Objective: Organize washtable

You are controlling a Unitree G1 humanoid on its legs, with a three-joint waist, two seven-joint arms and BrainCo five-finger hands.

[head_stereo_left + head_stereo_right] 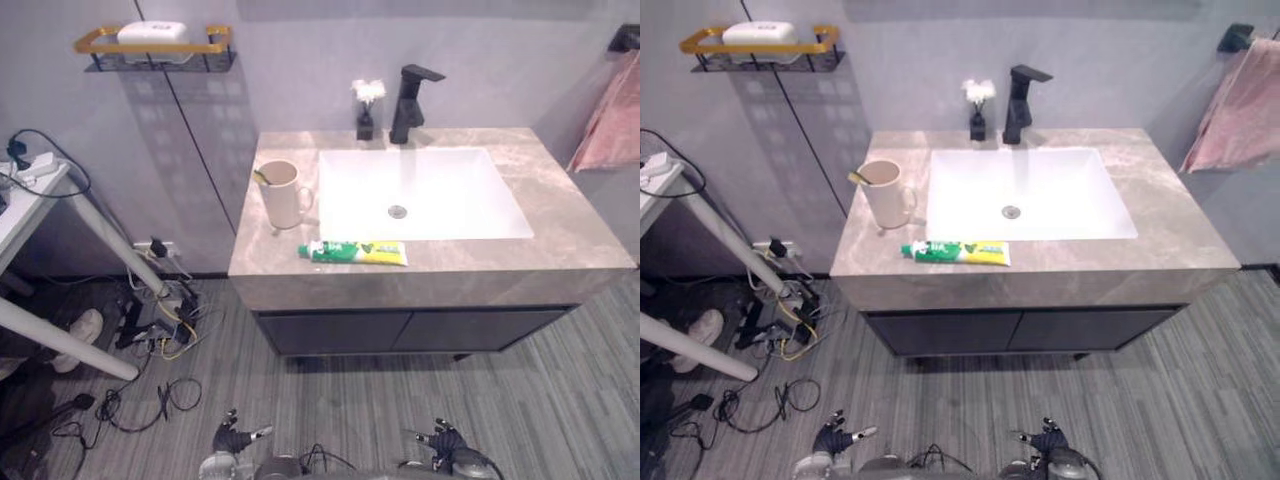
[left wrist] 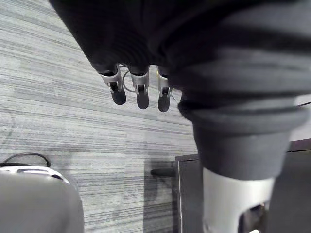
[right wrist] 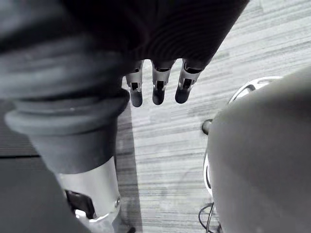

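The left robot hand (image 1: 232, 437) and right robot hand (image 1: 447, 441) hang low over the floor (image 1: 560, 380), fingers relaxed and holding nothing. Well ahead of them, on the surface (image 1: 560, 215), a toothpaste tube (image 1: 353, 252) lies flat. A cup (image 1: 282, 194) stands beyond the left robot hand, beside the sink (image 1: 420, 190).

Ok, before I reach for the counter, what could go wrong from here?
1. The toothpaste tube lies near the countertop front edge; a poor pinch could push it off onto the floor.
2. The mug stands upright holding a toothbrush; a bump from a hand might tip it toward the sink.
3. The left hand and right hand hang open, low before the cabinet; rising, they could clip the countertop.
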